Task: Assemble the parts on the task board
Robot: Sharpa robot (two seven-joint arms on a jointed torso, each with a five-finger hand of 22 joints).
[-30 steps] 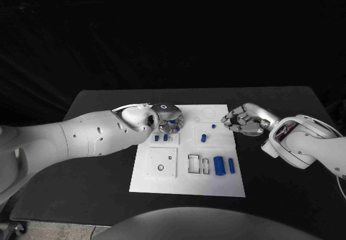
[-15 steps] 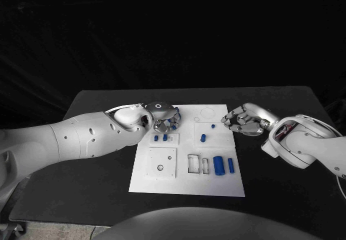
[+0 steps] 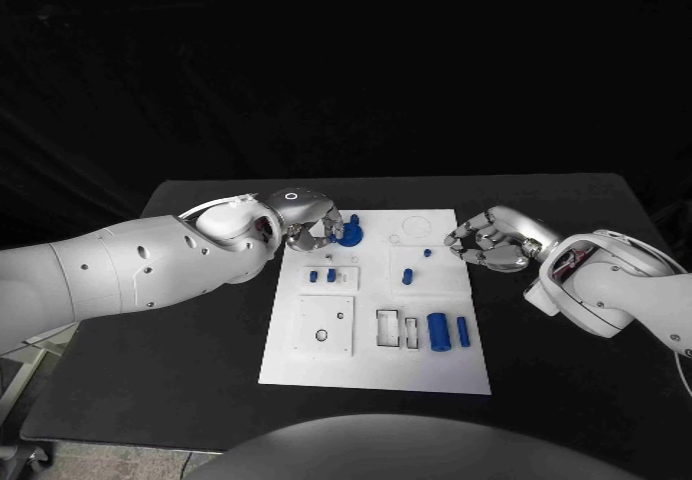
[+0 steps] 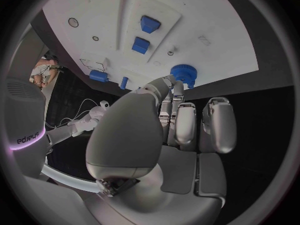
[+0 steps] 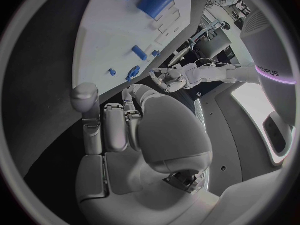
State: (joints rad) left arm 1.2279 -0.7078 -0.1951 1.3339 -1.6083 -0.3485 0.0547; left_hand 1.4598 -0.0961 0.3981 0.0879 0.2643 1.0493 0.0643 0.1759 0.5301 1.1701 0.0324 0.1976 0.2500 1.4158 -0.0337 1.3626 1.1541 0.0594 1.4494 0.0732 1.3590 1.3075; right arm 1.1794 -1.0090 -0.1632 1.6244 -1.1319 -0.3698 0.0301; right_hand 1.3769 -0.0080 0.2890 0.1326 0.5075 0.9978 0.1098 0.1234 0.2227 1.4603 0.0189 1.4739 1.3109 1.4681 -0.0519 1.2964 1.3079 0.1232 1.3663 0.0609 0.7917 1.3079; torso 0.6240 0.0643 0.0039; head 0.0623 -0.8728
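Observation:
The white task board lies in the middle of the black table. A blue round toothed part stands near the board's far left corner. My left hand is just left of it; its fingertips end right at the part's rim, gripping it. My right hand hovers at the board's far right edge, fingers curled in, holding nothing that I can see. Two small blue pieces stand in the left block, and two more in the right block.
A thick blue cylinder and a thinner one lie at the board's near right, beside rectangular slots. A white square plate with small holes sits at the near left. Bare black table surrounds the board.
My left hand has shifted and risen a little, its fingers closing on the blue round part. The right hand has stayed where it was.

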